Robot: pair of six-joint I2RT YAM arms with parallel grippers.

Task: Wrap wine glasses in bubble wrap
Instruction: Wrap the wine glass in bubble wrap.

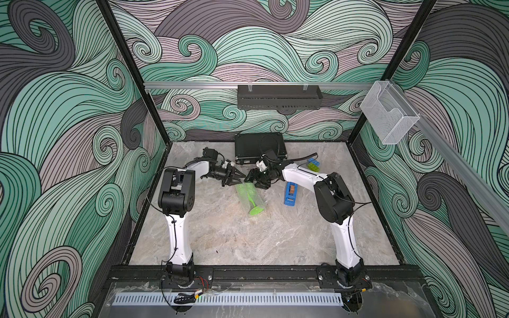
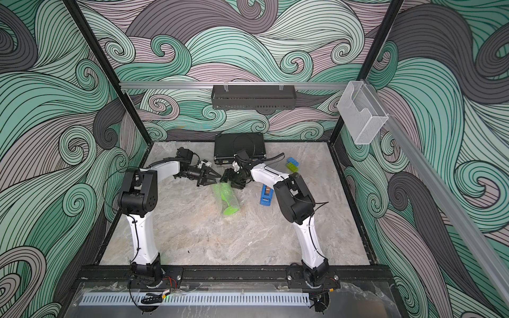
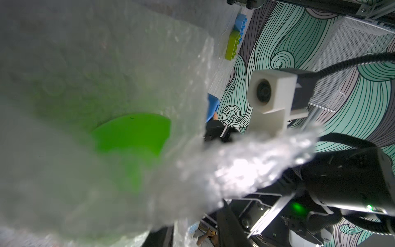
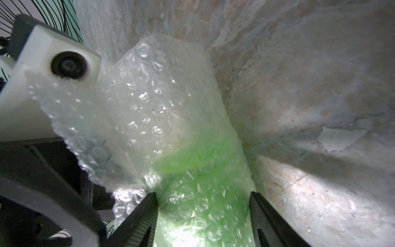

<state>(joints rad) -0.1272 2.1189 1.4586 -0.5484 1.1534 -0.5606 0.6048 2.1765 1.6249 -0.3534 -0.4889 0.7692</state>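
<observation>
The lime-green wine glass (image 1: pixel 256 210) (image 2: pixel 230 210) lies on its side on the marble, rolled in bubble wrap (image 1: pixel 247 194) (image 4: pixel 149 96), foot towards the front. My right gripper (image 1: pixel 252 181) (image 4: pixel 203 194) is part open around the wrapped bowl, a finger on each side of it. My left gripper (image 1: pixel 241 179) (image 3: pixel 192 218) sits right beside it at the bowl end. Its jaws stand apart, with a loose strip of wrap hanging between them. In the left wrist view the wrap (image 3: pixel 85 53) fills most of the picture, with the green foot (image 3: pixel 132 136) showing through.
A blue tape dispenser (image 1: pixel 290 194) lies right of the glass, under my right forearm. Blue and green toy bricks (image 1: pixel 312 165) lie at the back right. A black case (image 1: pixel 259 147) stands against the back wall, just behind both grippers.
</observation>
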